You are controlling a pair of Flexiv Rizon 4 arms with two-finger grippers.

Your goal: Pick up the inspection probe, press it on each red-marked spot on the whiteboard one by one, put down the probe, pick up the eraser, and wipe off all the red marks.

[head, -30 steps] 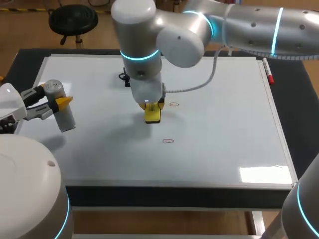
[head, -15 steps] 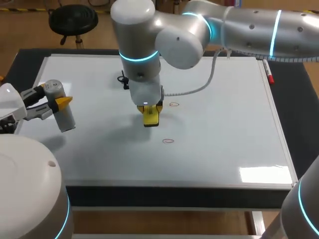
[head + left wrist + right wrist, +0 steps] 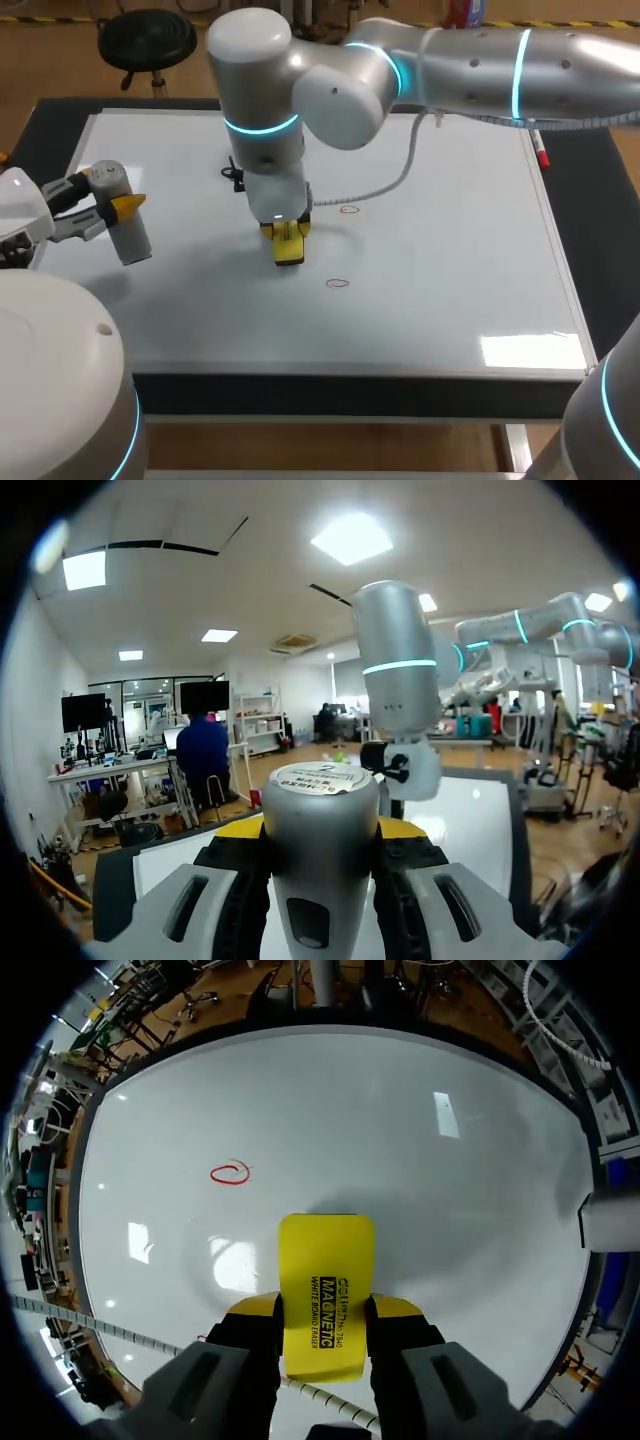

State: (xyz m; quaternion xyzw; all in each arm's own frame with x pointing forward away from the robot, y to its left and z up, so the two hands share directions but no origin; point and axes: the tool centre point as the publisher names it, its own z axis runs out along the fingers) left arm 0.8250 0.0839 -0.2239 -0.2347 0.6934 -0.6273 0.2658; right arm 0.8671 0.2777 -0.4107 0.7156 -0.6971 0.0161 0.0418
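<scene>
Since the eraser (image 3: pixel 327 1250) is pinched tight in the right gripper (image 3: pixel 325 1310) and a red mark (image 3: pixel 230 1173) sits ahead, off to one side, it's best kept flush and dragged straight across.

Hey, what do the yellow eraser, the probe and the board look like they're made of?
The eraser is likely hard plastic: a glossy yellow shell with printed lettering; its wiping face is hidden. The inspection probe looks like satin metal, or possibly silver-painted plastic, judging by its soft grey sheen. The whiteboard has a smooth, glossy coated surface that mirrors the ceiling lights.
</scene>
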